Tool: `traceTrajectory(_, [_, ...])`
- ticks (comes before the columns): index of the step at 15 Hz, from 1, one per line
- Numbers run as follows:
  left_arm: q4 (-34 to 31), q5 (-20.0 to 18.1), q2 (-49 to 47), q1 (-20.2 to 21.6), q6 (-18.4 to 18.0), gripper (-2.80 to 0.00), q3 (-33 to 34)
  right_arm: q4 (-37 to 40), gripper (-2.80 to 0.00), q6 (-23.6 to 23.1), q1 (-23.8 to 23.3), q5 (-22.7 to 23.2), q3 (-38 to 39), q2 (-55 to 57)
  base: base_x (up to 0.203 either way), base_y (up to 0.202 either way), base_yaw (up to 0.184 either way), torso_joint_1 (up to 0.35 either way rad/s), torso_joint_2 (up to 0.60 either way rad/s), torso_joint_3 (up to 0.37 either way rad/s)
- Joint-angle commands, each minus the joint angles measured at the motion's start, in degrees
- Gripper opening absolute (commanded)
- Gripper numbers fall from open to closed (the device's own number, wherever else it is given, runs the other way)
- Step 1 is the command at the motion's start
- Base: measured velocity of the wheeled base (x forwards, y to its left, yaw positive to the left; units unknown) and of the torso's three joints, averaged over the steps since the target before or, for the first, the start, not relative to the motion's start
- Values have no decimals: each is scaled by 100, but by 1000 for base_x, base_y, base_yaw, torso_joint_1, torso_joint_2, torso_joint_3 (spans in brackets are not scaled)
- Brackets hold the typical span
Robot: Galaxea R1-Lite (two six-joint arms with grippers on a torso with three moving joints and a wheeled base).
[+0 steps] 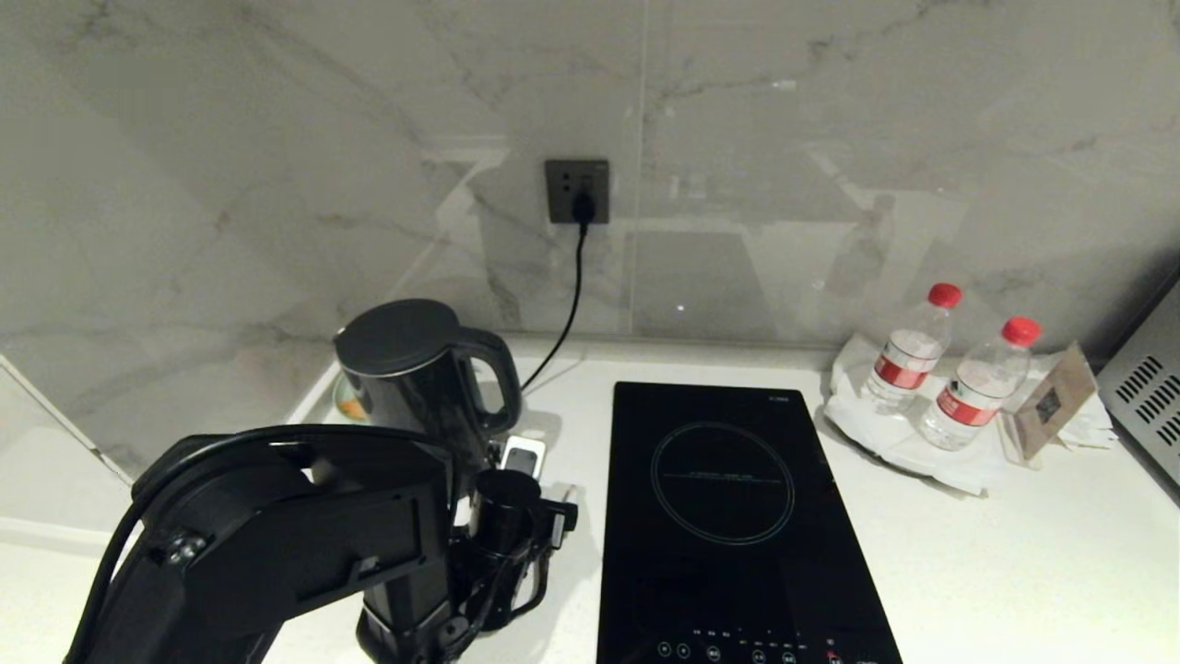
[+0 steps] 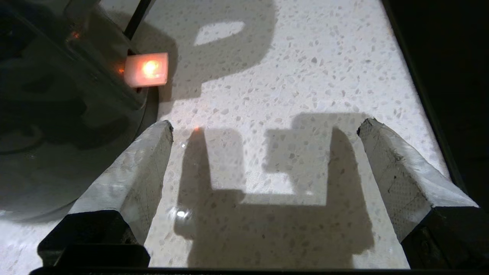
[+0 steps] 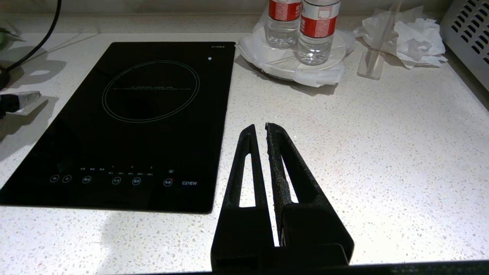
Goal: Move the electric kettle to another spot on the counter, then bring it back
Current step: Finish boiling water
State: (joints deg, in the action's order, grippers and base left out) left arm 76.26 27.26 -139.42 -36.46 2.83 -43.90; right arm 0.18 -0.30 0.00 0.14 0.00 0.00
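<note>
The electric kettle (image 1: 419, 373) is seen upright at the counter's (image 1: 1032, 553) back left, beside the cooktop (image 1: 728, 516). Just in front of it, the left gripper (image 2: 263, 131) is held with jaws wide apart, empty. The right gripper (image 3: 258, 128) is kept over bare counter right of the cooktop, jaws together.
</note>
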Motion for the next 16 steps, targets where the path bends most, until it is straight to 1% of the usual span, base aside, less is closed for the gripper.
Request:
traceTrajectory(1, [23,21,-201,12,-8,0,-215,0,-280,-5,0,4,0,0,0,0,0,0,0,0])
traceTrajectory(4, [-7,25,-298,11,-22,0,-346,0,-280,-5,0,4,0,0,0,0,0,0,0,0])
traceTrajectory(9, [-361,51,-357,63,-28,0,-872,0,-280,-8,0,4,0,6,0,0,0,0,0,0])
traceTrajectory(16, [-411,87,-322,157,-28,0,-981,0,-280,-5,0,4,0,0,0,0,0,0,0,0])
